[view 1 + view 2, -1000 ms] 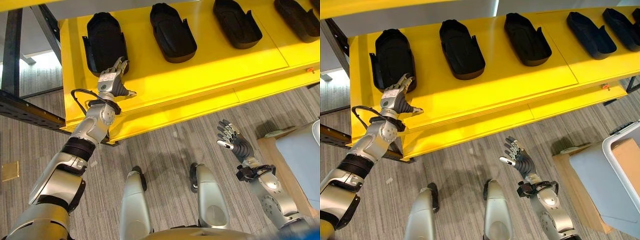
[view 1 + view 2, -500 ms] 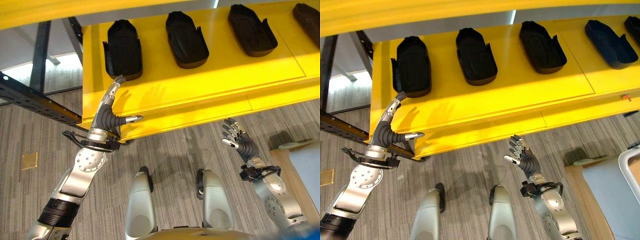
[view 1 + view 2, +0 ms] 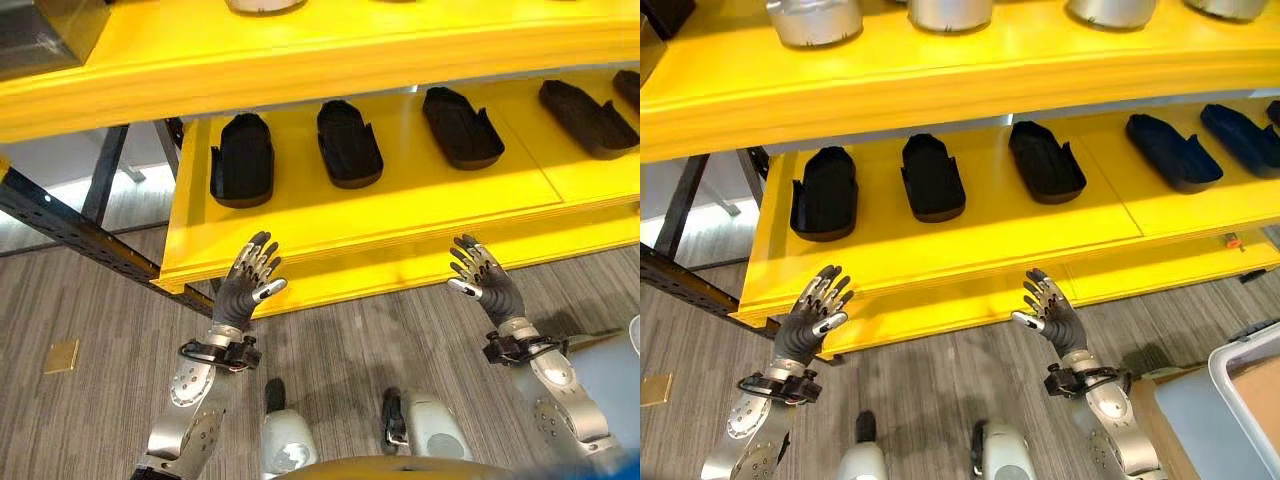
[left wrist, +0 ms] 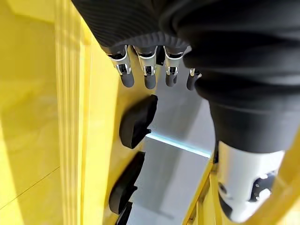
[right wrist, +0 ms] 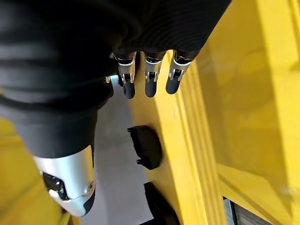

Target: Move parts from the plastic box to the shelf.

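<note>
1. yellow shelf (image 3: 380, 215) carries a row of black parts along its lower board: the leftmost part (image 3: 241, 160), a second part (image 3: 349, 143), a third part (image 3: 462, 127) and a fourth part (image 3: 589, 105) further right, all lying flat and apart from one another.
2. the left hand (image 3: 246, 287) has come away from the leftmost part, which it was touching a second ago; it now hangs in front of the shelf's front edge, above the level of the board, fingers spread and straight, holding nothing.
3. the right hand (image 3: 484, 284) is raised before the front edge further right, fingers straight and relaxed, also empty.
4. the whole scene has slid down in both eye views since a second ago, so the head has tilted up: an upper board (image 3: 940, 60) with silver-grey canisters (image 3: 814, 20) now shows above the row.
5. a grey-white plastic box (image 3: 1250, 375) shows at the lower right corner of the right eye view, beside the right arm; whether parts are left in it cannot be told.
6. judgement: the leftmost part looks placed and released, so this placing is done; next would likely be a turn back to the box for another part.
</note>
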You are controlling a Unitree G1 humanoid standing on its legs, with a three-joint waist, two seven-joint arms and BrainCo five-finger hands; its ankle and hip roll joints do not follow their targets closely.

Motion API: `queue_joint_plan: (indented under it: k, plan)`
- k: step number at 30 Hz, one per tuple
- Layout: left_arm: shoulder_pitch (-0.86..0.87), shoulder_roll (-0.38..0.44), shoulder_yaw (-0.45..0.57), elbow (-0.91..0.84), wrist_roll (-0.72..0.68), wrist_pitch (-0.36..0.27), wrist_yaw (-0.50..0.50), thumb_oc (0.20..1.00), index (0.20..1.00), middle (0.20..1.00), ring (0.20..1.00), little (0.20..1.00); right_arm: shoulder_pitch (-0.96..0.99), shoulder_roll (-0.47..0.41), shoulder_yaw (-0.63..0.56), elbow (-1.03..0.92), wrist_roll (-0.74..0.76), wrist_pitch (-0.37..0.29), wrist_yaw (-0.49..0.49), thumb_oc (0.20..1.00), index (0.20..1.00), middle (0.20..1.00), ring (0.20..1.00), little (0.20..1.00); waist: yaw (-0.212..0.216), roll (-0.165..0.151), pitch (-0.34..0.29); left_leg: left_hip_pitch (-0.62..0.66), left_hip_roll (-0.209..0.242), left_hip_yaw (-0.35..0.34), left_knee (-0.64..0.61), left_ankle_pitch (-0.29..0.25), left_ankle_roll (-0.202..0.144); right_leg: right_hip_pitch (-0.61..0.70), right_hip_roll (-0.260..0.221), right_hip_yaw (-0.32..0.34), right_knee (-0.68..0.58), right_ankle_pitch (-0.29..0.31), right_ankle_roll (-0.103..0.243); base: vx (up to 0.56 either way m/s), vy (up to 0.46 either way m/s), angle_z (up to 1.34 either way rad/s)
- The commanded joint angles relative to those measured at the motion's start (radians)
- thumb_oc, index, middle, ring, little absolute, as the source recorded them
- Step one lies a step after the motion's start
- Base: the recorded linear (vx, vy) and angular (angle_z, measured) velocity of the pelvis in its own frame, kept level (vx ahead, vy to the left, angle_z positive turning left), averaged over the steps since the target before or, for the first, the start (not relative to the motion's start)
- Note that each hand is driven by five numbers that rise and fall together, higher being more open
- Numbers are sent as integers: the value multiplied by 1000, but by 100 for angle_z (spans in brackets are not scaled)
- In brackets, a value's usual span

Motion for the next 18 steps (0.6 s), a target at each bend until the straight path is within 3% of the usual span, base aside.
queue_joint_plan:
  k: [1, 2, 3, 4, 5, 8, 10, 18]
  plan:
    - [-38, 24, 14, -6, -26, -31, -30, 1000, 1000, 1000, 1000, 1000, -14, -5, -58, -33, -35, -69, -5, 1000, 1000, 1000, 1000, 1000, -13, -33, -11, -47, 45, 48, 25, 55, -31, 103, -77, 38, -181, 59, 68, 7, 17, 112]
    - [-21, 8, 24, 11, -43, -26, -32, 1000, 1000, 1000, 1000, 1000, -7, -3, -62, -24, -38, -62, 4, 1000, 1000, 1000, 1000, 1000, -8, -38, -32, -22, -17, 22, 58, -34, -18, 123, -86, 54, -247, 101, 87, 16, 23, 79]
    - [-21, 8, 24, 11, -43, -26, -33, 1000, 1000, 1000, 1000, 1000, -7, -3, -62, -24, -38, -62, 4, 1000, 1000, 1000, 1000, 1000, -8, -37, -34, -25, -17, 21, 61, -35, -17, 124, -85, 53, -254, 106, 88, 18, 63, 19]
    - [-30, -11, 31, 16, -41, -25, -36, 1000, 1000, 1000, 1000, 1000, -9, 6, -66, -14, -40, -61, 13, 1000, 1000, 1000, 1000, 1000, -3, -54, -49, -19, -101, -36, 129, -146, -8, 151, -110, 55, -320, 144, 97, 33, 63, -4]
    - [-31, -17, 32, 17, -48, -24, -40, 1000, 1000, 1000, 1000, 1000, -3, 15, -67, -9, -36, -59, 16, 1000, 1000, 1000, 1000, 1000, -7, -60, -62, 0, -117, -30, 136, -192, -2, 168, -115, 52, -343, 147, 103, 31, 59, -4]
    - [-24, -21, 20, 27, -30, -22, -53, 1000, 1000, 1000, 1000, 1000, 14, 41, -74, -3, -32, -53, 17, 1000, 1000, 1000, 1000, 1000, -18, -46, -100, 49, -129, -9, 32, -169, 10, 181, -129, 39, -377, 184, 122, 104, 185, -4]
    - [-27, -30, 11, 51, -31, -18, -53, 1000, 1000, 1000, 1000, 1000, 9, 57, -68, 0, -37, -48, 10, 1000, 1000, 1000, 1000, 1000, -22, -46, -119, 72, -145, 0, -9, -184, 20, 188, -146, 50, -400, 207, 143, 73, 190, 8]
    - [-86, -54, 29, 114, 22, -40, -1, 1000, 1000, 1000, 1000, 1000, -67, 125, -7, 45, -42, -30, -15, 1000, 1000, 1000, 1000, 1000, 5, -83, -181, 149, -201, 69, -132, -198, 54, 188, -212, 75, -476, 301, 218, 41, 148, -24]
